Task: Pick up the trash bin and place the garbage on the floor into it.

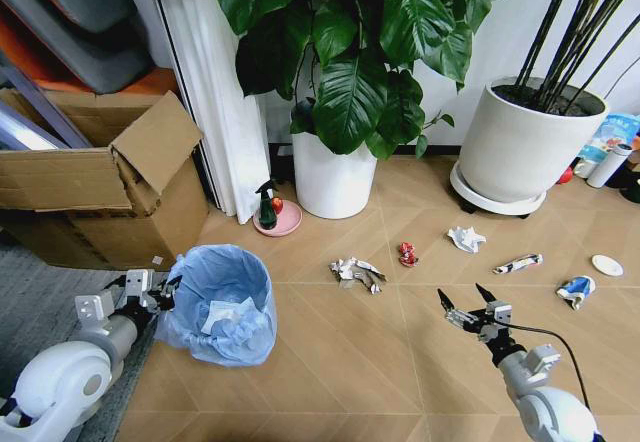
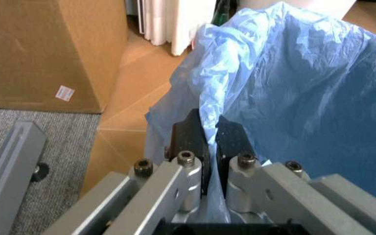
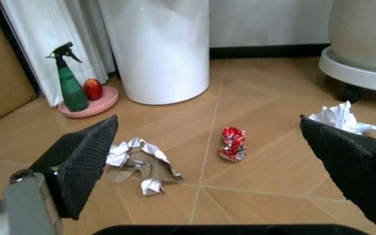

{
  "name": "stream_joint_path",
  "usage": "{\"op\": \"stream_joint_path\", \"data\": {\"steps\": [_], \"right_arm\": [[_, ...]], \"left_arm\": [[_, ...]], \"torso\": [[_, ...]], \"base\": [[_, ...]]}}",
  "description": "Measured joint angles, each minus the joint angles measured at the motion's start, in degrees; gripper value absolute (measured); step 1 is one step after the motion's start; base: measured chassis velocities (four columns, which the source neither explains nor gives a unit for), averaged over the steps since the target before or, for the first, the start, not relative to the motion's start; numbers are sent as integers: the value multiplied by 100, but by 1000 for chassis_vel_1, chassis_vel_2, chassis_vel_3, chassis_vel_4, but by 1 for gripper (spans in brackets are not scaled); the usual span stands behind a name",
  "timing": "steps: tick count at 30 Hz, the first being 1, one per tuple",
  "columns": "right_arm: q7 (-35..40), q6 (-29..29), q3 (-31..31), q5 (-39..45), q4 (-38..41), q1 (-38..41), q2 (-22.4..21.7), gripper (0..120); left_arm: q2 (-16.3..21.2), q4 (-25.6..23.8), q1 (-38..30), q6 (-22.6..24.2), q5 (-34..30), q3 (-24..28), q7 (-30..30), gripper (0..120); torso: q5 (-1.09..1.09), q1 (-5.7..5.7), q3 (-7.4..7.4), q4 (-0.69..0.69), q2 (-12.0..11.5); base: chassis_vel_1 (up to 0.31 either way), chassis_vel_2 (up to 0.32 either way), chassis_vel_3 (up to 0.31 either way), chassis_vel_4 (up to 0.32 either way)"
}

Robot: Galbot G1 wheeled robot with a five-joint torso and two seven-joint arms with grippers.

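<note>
We are gripping with our left claw, its jaws pinching the rim of the small round trash bin lined with crinkly light-blue plastic, which is held up off the tan chevron wood floor. Our right claw is hovering with jaws spread wide above the floor. Beyond it are lying a crushed grey-white wrapper, a small red crumpled can and a crumpled white tissue.
</note>
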Motion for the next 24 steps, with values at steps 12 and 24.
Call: {"op": "stream_joint_path", "data": {"steps": [12,24], "right_arm": [[-14,66,-61,-19,-54,26,34,100],[-78,163,-119,-85,-73,24,59,100]], "left_arm": [[-1,-37,51,-3,4,-6,3,0],[5,-56,58,-7,8,-13,3,0]], "torso": [[0,1,1,-1,-1],[-1,1,1,-1,-1]], "base": [[-90,92,101,-91],[-157,149,148,-155]]}}
